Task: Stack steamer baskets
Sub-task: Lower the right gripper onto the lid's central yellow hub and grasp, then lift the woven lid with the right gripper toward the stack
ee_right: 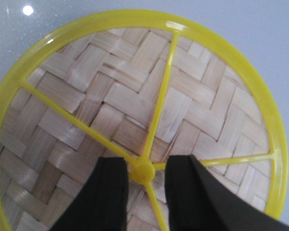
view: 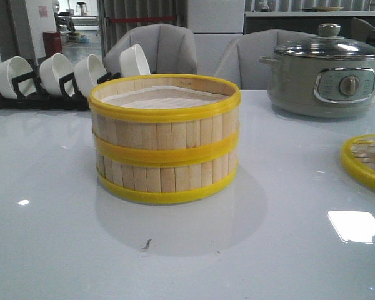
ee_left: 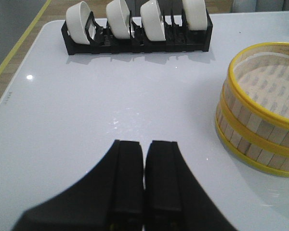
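Stacked upright mid-counter (view: 62, 250): two steamer baskets (view: 165, 140), openings up, round, no long axis. Left hand (ee_left: 144, 163) pressed closed, empty. Right hand (ee_right: 143, 175) narrowly parted astride lid (ee_right: 86, 96) knob.

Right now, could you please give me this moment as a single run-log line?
steamer baskets: stacked, table centre | left gripper: shut, empty | right gripper: open astride knob of lid | lid: off the stack

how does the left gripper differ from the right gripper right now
The left gripper has its fingers pressed together, holding nothing; the right gripper is open. The left gripper is over bare table, beside the stacked steamer baskets; the right gripper is over the woven lid, fingers either side of its yellow knob. Both have black fingers.
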`<state>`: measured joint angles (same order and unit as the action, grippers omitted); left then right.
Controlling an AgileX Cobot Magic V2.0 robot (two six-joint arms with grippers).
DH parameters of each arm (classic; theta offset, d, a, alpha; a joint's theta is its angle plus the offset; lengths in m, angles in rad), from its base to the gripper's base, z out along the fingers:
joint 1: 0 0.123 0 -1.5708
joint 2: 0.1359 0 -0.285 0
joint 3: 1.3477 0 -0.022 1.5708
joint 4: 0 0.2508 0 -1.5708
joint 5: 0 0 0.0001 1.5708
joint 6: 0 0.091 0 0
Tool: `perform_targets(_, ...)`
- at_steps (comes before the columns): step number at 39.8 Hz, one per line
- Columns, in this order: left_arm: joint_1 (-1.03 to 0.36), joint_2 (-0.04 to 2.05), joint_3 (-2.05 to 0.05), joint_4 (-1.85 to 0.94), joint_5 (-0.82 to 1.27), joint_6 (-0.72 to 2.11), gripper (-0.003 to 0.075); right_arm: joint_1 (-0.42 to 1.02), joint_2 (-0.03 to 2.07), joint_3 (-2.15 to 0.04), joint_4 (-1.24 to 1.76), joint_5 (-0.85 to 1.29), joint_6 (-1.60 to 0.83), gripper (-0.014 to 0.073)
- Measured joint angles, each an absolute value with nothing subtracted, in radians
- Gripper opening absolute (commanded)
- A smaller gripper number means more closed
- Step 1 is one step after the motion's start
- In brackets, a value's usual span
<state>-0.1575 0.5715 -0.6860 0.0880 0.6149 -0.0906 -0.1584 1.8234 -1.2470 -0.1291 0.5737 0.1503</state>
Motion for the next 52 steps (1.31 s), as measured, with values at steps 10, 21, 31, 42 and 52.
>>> perform_targets(10, -0.157, 0.572, -0.686, 0.088, 0.615, -0.091, 0.0087, -0.158, 1.837, -1.247, -0.129, 0.574, 0.15, 0.0327)
perform_targets(21, -0.157, 0.572, -0.686, 0.088, 0.615, -0.091, 0.0087, -0.158, 1.843, -1.247, -0.128, 0.572, 0.15, 0.0325)
perform_targets(31, -0.157, 0.572, -0.686, 0.088, 0.615, -0.091, 0.0087, -0.158, 1.861, -1.247, -0.106, 0.568, 0.15, 0.0325)
perform_targets(42, -0.157, 0.572, -0.686, 0.088, 0.615, -0.091, 0.0087, -0.158, 1.861, -1.247, -0.102, 0.565, 0.15, 0.0132)
perform_targets(52, -0.157, 0.572, -0.686, 0.088, 0.615, -0.091, 0.0087, -0.158, 1.861, -1.247, -0.099, 0.563, 0.15, 0.0029)
